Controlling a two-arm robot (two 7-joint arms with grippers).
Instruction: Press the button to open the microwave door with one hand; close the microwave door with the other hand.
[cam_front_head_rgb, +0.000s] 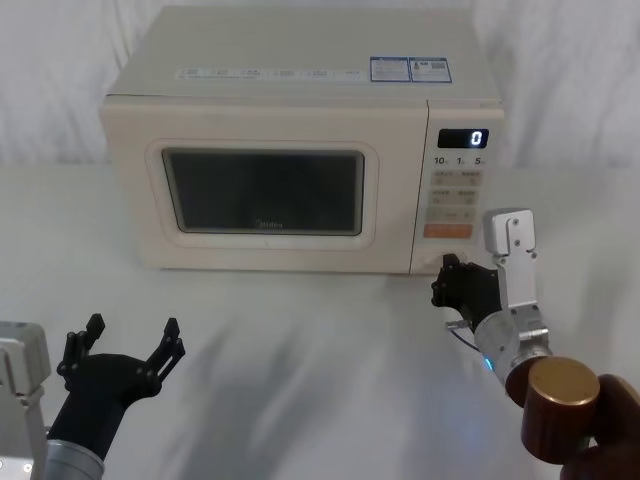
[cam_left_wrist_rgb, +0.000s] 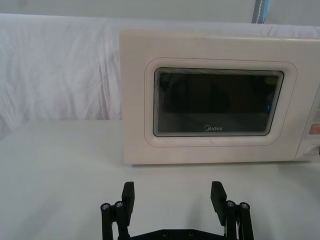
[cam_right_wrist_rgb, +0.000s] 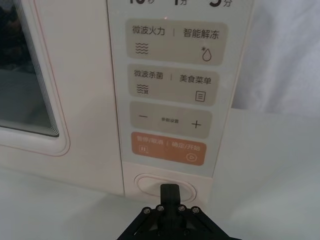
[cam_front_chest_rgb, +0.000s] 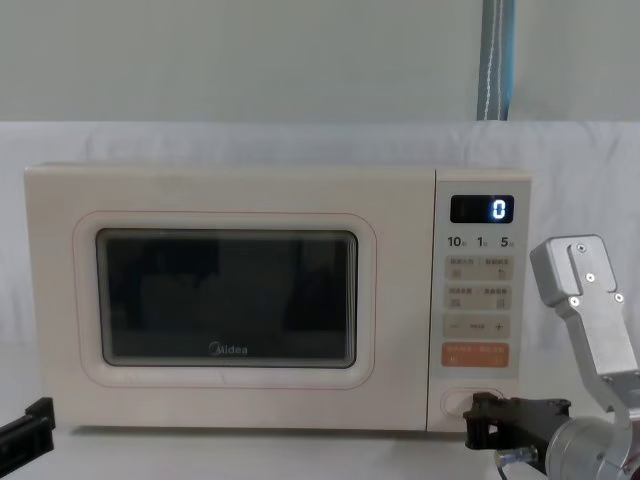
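- Left gripper (cam_front_head_rgb: 128, 340): low at the near left of the white table (cam_front_head_rgb: 300, 350), well short of the microwave. Fingers spread wide, nothing between them. From its wrist camera the two fingertips (cam_left_wrist_rgb: 129, 195) point at the door's lower edge across bare tabletop.
- Microwave (cam_front_head_rgb: 300, 80): cream box, mid-table, front facing the robot.
- Door (cam_front_chest_rgb: 225, 290): takes up the left and middle of the front; dark window, "Midea" logo low on the glass. Sits flush with the body, shut.
- Control panel (cam_front_chest_rgb: 480, 290): narrow strip right of the door. Display (cam_front_chest_rgb: 482, 209) reads 0. Cream keys below it, then an orange key (cam_right_wrist_rgb: 167, 146).
- Button (cam_right_wrist_rgb: 150, 186): wide cream pill at the panel's bottom, under the orange key.
- Right gripper (cam_right_wrist_rgb: 170, 190): fingers closed together into one tip, empty. Tip is at the button's face, near its middle; seems to touch, real contact can't be confirmed. Arm reaches in from the near right.
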